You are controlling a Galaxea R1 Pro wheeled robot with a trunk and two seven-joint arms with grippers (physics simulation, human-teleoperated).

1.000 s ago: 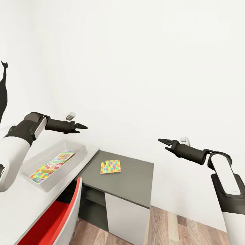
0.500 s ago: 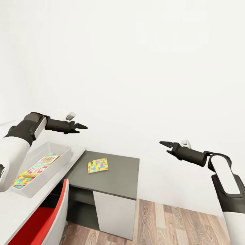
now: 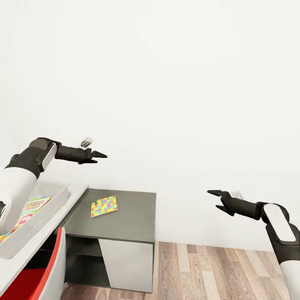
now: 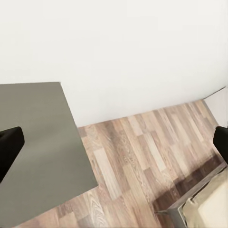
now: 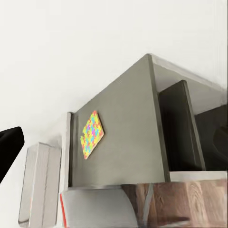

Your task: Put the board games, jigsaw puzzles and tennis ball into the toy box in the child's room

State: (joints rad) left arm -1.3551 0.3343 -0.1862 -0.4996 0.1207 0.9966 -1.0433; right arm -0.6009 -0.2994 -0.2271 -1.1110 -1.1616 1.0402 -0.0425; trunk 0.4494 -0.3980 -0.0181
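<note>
Lying near the dark table (image 3: pixel 125 212) section's left edge: jigsaw puzzle (image 3: pixel 103 206).

Multicoloured jigsaw puzzle (image 3: pixel 103 206) on dark-grey table (image 3: pixel 129 216); red chair (image 3: pixel 41 277); brown wood-grain floor (image 3: pixel 208 271).

Matt dark-grey table (image 3: pixel 125 216) top, wood-grain plank floor (image 3: pixel 208 271), glossy-coloured jigsaw puzzle (image 3: pixel 103 206).

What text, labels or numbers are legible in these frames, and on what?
Board game in the toy box: printed lettering on its lid, too small and blurred to read.
Jigsaw puzzle on the lower dark-grey section of the table: coloured pieces, no text.
Grippers, chair, wall, floor: no markings.
</note>
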